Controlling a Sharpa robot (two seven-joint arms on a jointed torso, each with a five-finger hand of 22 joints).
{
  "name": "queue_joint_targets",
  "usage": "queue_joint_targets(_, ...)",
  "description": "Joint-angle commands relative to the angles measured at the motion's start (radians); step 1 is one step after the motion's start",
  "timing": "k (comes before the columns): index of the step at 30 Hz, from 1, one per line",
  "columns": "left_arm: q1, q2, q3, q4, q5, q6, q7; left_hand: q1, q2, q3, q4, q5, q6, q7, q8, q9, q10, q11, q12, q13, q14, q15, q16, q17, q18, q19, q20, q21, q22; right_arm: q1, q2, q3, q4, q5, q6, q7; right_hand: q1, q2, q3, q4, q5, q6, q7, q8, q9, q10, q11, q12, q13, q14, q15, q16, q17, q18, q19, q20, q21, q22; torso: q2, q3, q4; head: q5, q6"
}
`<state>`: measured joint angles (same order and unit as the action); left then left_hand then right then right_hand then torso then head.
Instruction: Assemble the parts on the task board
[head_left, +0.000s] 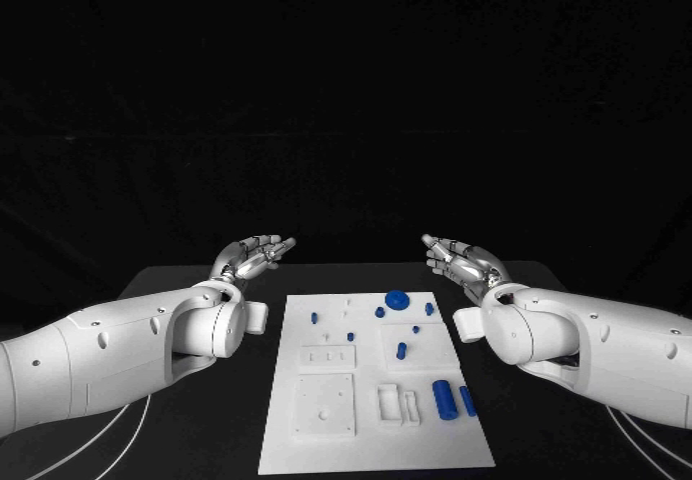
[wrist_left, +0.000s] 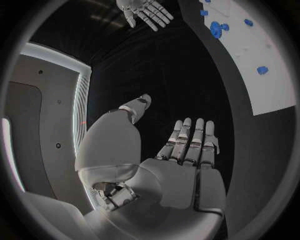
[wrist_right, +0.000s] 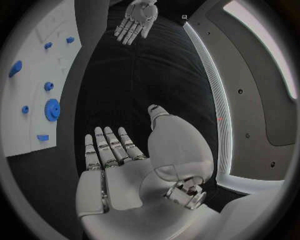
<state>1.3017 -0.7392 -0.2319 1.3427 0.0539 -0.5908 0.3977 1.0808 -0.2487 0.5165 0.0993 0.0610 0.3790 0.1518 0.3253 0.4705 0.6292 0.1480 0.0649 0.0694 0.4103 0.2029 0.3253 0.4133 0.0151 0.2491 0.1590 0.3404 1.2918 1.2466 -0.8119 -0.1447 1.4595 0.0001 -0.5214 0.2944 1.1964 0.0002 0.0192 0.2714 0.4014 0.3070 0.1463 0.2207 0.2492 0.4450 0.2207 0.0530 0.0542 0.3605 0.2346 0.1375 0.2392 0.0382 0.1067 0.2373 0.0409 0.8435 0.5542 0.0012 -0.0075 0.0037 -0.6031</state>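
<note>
Nearest you: task board (head_left: 325, 455), mid-table, blue parts (head_left: 446, 398) lying on it. They look small, rigid, light, likely slick; pinch each across its sides. Left hand (head_left: 251, 256) and right hand (head_left: 462, 260) hover beyond the board's far end, fingers spread, holding nothing.

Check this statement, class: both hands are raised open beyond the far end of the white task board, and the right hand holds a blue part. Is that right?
Not quite. The right hand holds nothing: the right wrist view shows its palm bare and fingers apart. The left hand is open too, and the blue parts lie on the task board.
</note>
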Motion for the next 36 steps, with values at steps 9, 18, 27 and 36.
queue_joint_targets(9, 0.004, 0.000, -0.001, -0.002, 0.034, 0.095, -0.046, 0.043, -0.002, 0.016, 0.004, 0.007, 0.020, 0.029, 0.017, 0.018, 0.029, 0.007, 0.006, 0.003, 0.017, 0.006, 0.014, 0.016, -0.015, 0.010, 0.006, 0.017, 0.042, 0.048, 0.007, -0.031, -0.114, -0.041, 0.219, -0.119, 0.135, -0.013, 0.002, -0.024, 0.014, 0.098, 0.091, 0.080, 0.068, 0.187, 0.023, 0.023, 0.017, 0.120, 0.019, 0.082, 0.078, 0.026, 0.061, 0.005, 0.015, 0.207, 0.001, 0.0011, 0.0020, 0.008, -0.011)
queue_joint_targets(18, 0.004, -0.021, -0.001, 0.006, 0.034, 0.140, -0.035, 0.070, 0.014, 0.007, -0.014, 0.007, 0.036, 0.047, 0.028, 0.025, 0.064, 0.022, 0.021, 0.009, 0.041, 0.015, 0.032, 0.028, -0.015, 0.017, 0.000, 0.036, 0.042, 0.048, 0.046, -0.031, -0.197, -0.217, 0.254, -0.106, 0.256, -0.026, 0.047, -0.105, 0.004, 0.204, 0.114, 0.136, 0.095, 0.316, 0.040, 0.054, 0.027, 0.223, 0.039, 0.147, 0.104, 0.064, 0.191, -0.001, 0.034, 0.462, 0.003, -0.0004, -0.0004, 0.014, -0.010)
queue_joint_targets(27, 0.019, -0.052, 0.004, 0.044, -0.042, 0.223, -0.043, 0.121, 0.121, -0.046, -0.165, 0.095, 0.321, 0.038, 0.136, 0.048, 0.401, 0.003, 0.168, 0.070, 0.404, -0.050, 0.200, 0.079, 0.064, 0.301, -0.076, 0.148, 0.027, 0.071, 0.074, -0.024, -0.274, -0.587, 0.299, -0.096, 0.268, -0.060, 0.230, -0.259, -0.022, 0.454, 0.052, 0.214, 0.116, 0.587, -0.056, 0.128, 0.050, 0.530, -0.083, 0.286, 0.164, 0.193, 0.496, 0.005, 0.079, 0.376, 0.024, 0.0065, 0.0020, 0.010, -0.008)
queue_joint_targets(36, 0.044, -0.073, 0.007, 0.108, -0.080, 0.276, -0.025, 0.055, 0.191, -0.036, -0.367, 0.125, 0.447, 0.003, 0.094, 0.023, 0.528, -0.048, 0.194, 0.091, 0.524, -0.104, 0.248, 0.079, 0.053, 0.423, -0.132, 0.171, 0.000, 0.097, 0.105, -0.005, -0.295, -1.027, 0.286, -0.150, -0.034, -0.068, 0.486, -0.565, -0.064, 0.517, 0.038, 0.176, 0.119, 0.721, -0.109, 0.094, 0.051, 0.888, -0.233, 0.451, 0.330, 0.224, 0.926, -0.103, 0.244, 0.338, 0.062, 0.0113, 0.0161, -0.001, 0.010)
